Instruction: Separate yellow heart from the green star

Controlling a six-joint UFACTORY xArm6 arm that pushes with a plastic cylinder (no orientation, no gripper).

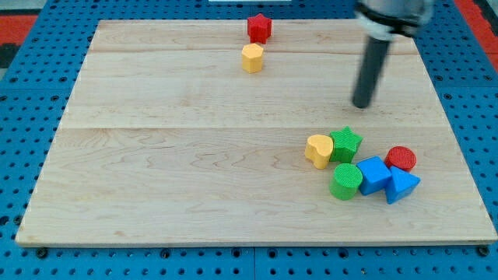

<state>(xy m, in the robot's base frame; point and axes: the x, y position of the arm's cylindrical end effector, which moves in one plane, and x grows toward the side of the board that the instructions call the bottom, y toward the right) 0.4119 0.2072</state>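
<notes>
Toward the view's lower right, a tight cluster of blocks is gathered on the wooden board (156,155). The yellow heart (318,149) lies at the cluster's left edge, touching the green star (345,144) on its right side, so the pair the task concerns is not yet parted. Below the star a green cylinder (345,180) is set, and to its right a blue cube-like block (373,173), a blue triangular block (401,185) and a red cylinder (401,159) are packed close, some touching.

Well apart, near the view's top, a red star-like block (259,28) and a yellow hexagonal block (252,57) are seen, one just above the other.

No fingers are carried by this arm; only a straight dark rod is fitted, and my tip (362,104) is held above the cluster in the view, slightly to the right of the star and clear of every block. That placement is judged to be an approach position: from there the tip could be brought down between heart and star, or round to the heart's right flank, so that the heart is driven leftward onto bare wood.

Because the star is backed by the other blocks, a push on the star is judged likely to disturb the whole cluster; the heart, free on its left, is the easier piece to move.
</notes>
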